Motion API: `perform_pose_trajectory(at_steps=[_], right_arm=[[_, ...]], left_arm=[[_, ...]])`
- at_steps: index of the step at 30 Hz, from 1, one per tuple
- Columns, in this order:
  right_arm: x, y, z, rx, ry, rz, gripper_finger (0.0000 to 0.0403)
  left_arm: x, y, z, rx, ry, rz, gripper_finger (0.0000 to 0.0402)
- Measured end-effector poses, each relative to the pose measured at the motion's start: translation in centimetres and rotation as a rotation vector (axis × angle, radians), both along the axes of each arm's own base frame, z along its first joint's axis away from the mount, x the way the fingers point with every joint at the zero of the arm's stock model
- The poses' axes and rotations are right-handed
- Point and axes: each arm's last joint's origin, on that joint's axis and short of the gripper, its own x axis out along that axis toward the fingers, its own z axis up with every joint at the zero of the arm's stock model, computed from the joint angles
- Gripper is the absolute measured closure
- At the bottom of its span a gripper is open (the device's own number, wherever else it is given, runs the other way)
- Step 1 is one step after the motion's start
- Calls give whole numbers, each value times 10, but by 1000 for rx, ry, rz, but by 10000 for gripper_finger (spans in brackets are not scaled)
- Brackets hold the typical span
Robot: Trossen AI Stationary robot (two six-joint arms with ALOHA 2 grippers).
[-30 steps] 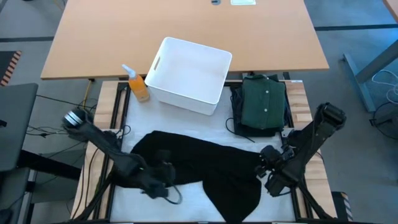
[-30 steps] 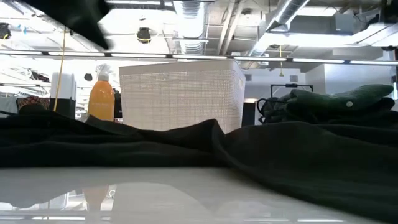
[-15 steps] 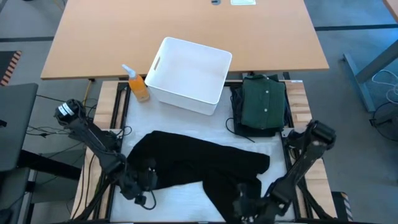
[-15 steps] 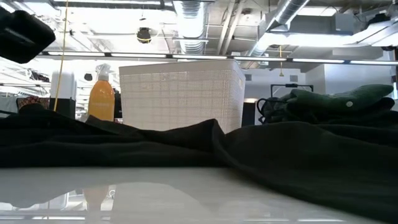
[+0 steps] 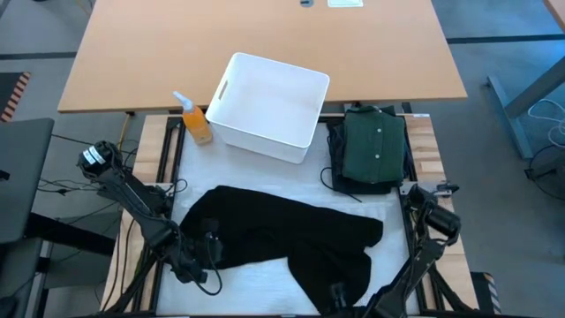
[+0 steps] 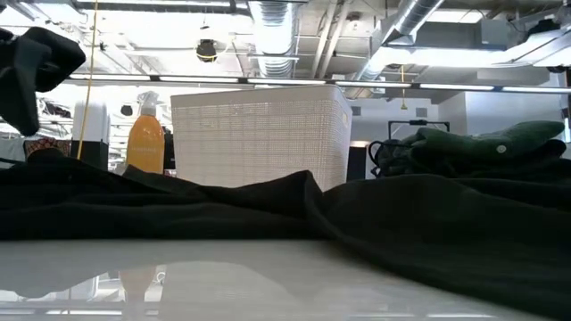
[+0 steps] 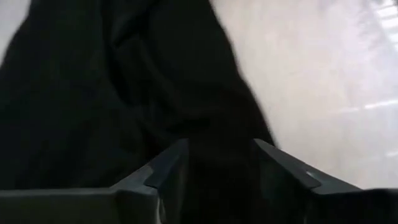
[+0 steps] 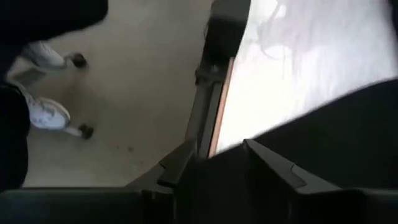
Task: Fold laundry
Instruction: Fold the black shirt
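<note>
A black garment [image 5: 282,234] lies spread and creased on the white table top [image 5: 256,274], reaching to the near edge. My left gripper [image 5: 201,254] stands open low over the garment's left edge, with dark cloth [image 7: 124,81] ahead of and between its fingers. My right gripper [image 5: 340,296] stands open at the table's near edge over the garment's near end [image 8: 348,137]. A folded dark green buttoned shirt [image 5: 375,146] rests on a dark piece at the back right. My left gripper's open fingers [image 7: 168,165] straddle black cloth at the garment's left edge, slanting down; whether they touch it I cannot tell. My right gripper's open fingers [image 8: 273,165] slant down over the garment's near edge by the table rim; whether they touch the cloth I cannot tell.
A white plastic bin [image 5: 269,106] stands at the back middle with an orange spray bottle [image 5: 196,119] to its left. Beyond the near table rim [image 8: 211,118] the floor shows, with a person's white shoes [image 8: 46,112]. A bare strip of table top lies at the near left.
My right gripper has swung from the garment's right side to the table's near edge, sinking and rolling its wrist. My left gripper has drawn back toward the table's left edge and a little down. The garment lies much as before.
</note>
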Motion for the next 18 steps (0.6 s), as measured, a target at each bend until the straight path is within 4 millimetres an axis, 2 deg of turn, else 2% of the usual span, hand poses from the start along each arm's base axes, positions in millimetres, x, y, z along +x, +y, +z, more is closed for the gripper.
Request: perform_pose_trajectory(at_steps=[9, 15, 18], right_arm=[[-17, 15, -13, -74, 60, 35, 192], [-29, 24, -16, -120, 63, 132, 184], [-27, 23, -16, -134, 65, 152, 184]], left_arm=[[0, 2, 0, 14, -8, 36, 226], [3, 5, 0, 14, -9, 54, 226], [4, 7, 0, 14, -9, 64, 226]])
